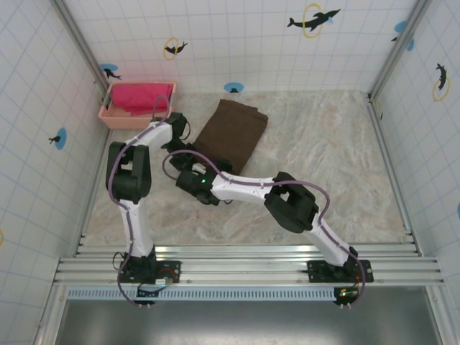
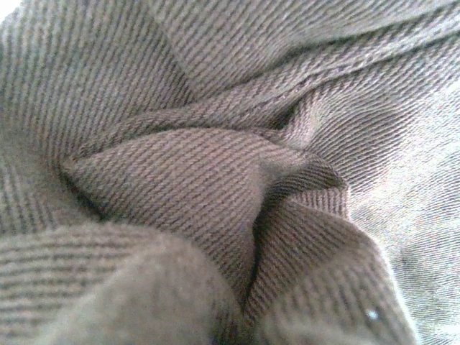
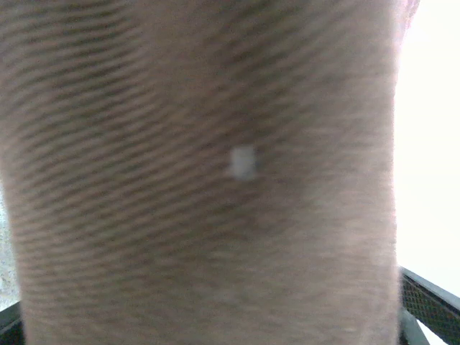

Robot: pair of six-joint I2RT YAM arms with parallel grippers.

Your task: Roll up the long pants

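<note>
Basket: a pink basket (image 1: 115, 118) is sitting at the far left of the table (image 1: 323, 165), against the tiled wall.
Pink cloth: a bright pink cloth (image 1: 144, 97) is lying heaped in the basket and covering its floor.
Left gripper: the left gripper (image 1: 185, 154) is hanging just right of the basket and a little nearer the arm bases. From above, its own dark wrist and a loop of cable are covering its fingers. The jaws are standing narrow, almost together. I cannot tell whether cloth is being pinched between them.
Right gripper: the right gripper (image 1: 188, 178) is reaching in right of the basket, nearer again than the left gripper and just beside it. Its jaws are standing wide. In the right wrist view a dark finger (image 3: 430, 305) is peeking in at each lower corner, cut off by the frame.
Pants: the brown pants (image 1: 233, 133) are lying folded into a slanted oblong right of the basket, near it but not touching. The two grippers are crowding over the end nearest the arm bases, so its shape is hard to make out.
Left wrist view: the pants (image 2: 215, 180) are showing as bunched, ribbed folds very close to the lens.
Right wrist view: the pants (image 3: 201, 180) are standing as a blurred brown band across most of the frame, between the wide jaws.
</note>
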